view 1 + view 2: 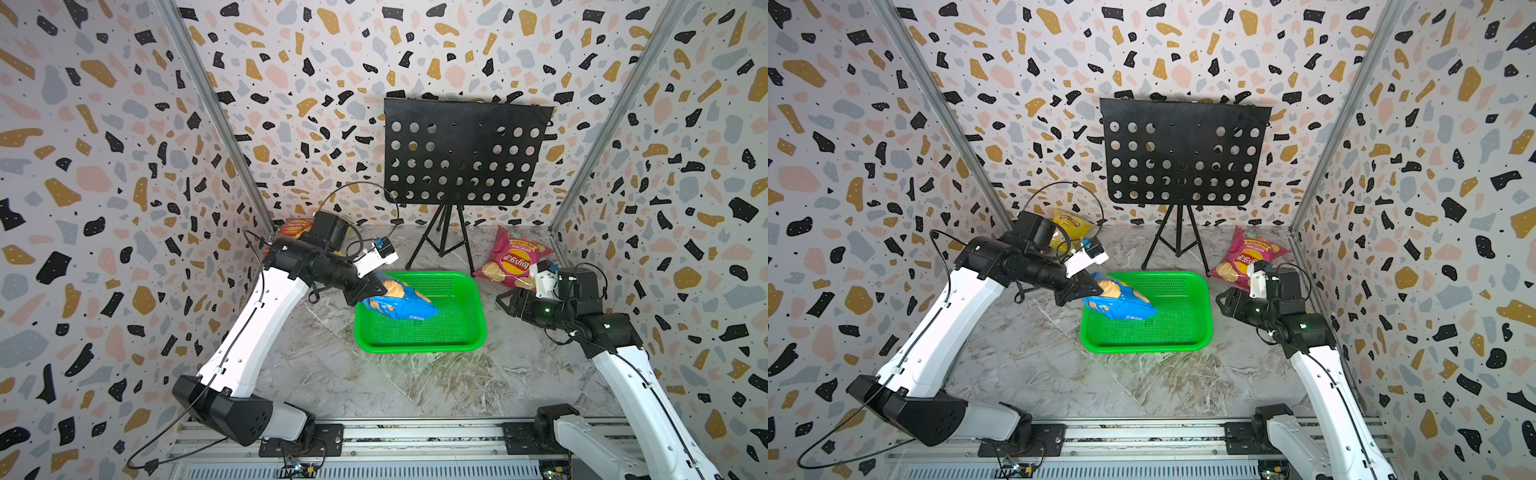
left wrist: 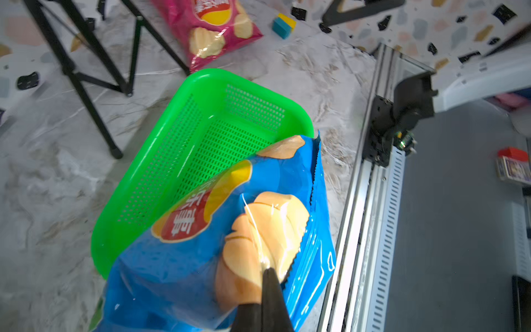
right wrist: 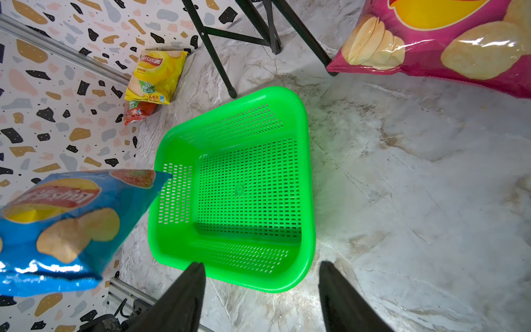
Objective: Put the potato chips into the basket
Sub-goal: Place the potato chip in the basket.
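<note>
Blue bag [image 1: 400, 304] hangs clamped by its corner in the left tool [image 1: 375, 291], over the left half of the basket [image 1: 471, 334] (right tool [image 1: 505, 302] sits nearby, jaws apart, empty). Better to lower it toward the middle before letting go, so it lands flat.

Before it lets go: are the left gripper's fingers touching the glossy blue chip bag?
Touching: the left wrist view shows the left gripper shut on the glossy blue chip bag.
</note>
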